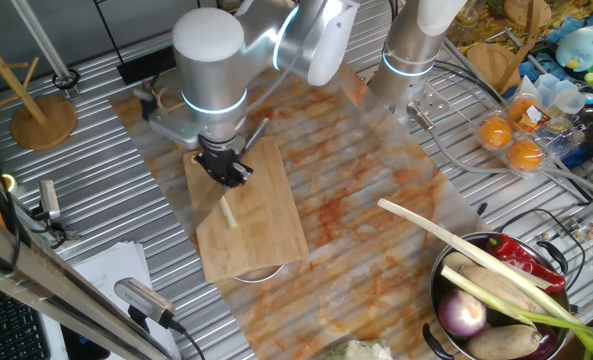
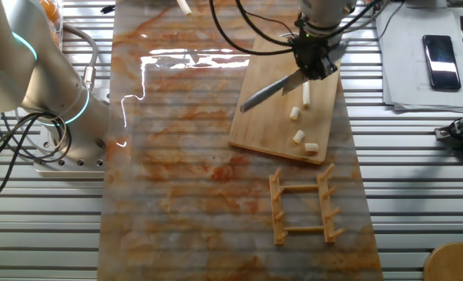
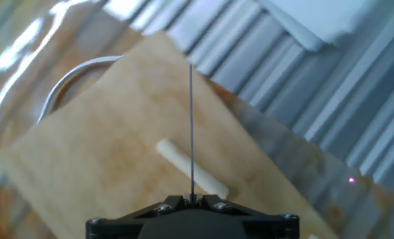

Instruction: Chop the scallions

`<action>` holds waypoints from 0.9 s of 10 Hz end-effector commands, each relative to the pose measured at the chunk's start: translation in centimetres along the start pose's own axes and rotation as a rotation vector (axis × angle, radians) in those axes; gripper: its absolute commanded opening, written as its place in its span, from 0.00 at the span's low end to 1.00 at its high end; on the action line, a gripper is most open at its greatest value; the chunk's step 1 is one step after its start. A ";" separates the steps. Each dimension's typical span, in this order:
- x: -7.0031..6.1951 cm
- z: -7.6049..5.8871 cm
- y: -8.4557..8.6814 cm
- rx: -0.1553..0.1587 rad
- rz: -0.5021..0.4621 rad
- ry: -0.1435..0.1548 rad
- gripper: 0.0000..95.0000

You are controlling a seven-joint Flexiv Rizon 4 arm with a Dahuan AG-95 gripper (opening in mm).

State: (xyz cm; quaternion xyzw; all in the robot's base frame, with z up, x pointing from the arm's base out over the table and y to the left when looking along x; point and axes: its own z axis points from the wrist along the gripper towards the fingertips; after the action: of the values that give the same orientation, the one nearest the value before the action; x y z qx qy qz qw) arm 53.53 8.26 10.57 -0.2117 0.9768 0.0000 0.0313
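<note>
Closest to our hand camera, the knife (image 3: 191, 126) runs edge-on as a thin dark line straight up from our gripper (image 3: 191, 201), whose fingers are clamped on its blade. Under that line a pale scallion piece (image 3: 191, 168) lies at a slant on the cutting board (image 3: 110, 139), crossing beneath the blade. Past the board's left edge we see the curved rim of a white dish (image 3: 64, 89) tucked partly below it, and at the upper right corner a sheet of white paper (image 3: 329, 23) rests on the ribbed metal table (image 3: 296, 93).

From one fixed camera, going left to right: a round wooden stand (image 1: 44, 122) sits near the table's left edge, then our gripper (image 1: 223, 165) hangs over the upper end of the board (image 1: 261, 225) with one cream stalk (image 1: 227, 211) just below it. Farther right a long green onion (image 1: 476, 255) leans out of a metal bowl (image 1: 446, 290) at the lower right corner, beside a purple onion (image 1: 463, 316) and red chilies (image 1: 524, 257).

From the other fixed camera, the handle points left over the board (image 2: 262, 117). Several short cut chunks (image 2: 300, 137) trail toward the board's near right corner, apart from one another. A small wooden rack (image 2: 303, 208) lies flat just in front of that board.
</note>
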 end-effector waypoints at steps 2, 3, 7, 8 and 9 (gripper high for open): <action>-0.6 0.3 -1.6 -0.008 0.351 0.035 0.00; -0.5 0.0 -1.4 -0.028 0.409 0.059 0.00; -0.4 -0.1 -1.3 -0.099 0.391 0.045 0.00; -0.2 0.0 -1.4 -0.115 0.374 0.052 0.00; 0.0 0.1 -1.5 -0.134 0.369 0.050 0.00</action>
State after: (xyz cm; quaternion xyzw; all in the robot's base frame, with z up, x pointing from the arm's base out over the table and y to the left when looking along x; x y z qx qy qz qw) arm 54.19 6.84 10.54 0.0060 0.9986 0.0509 -0.0101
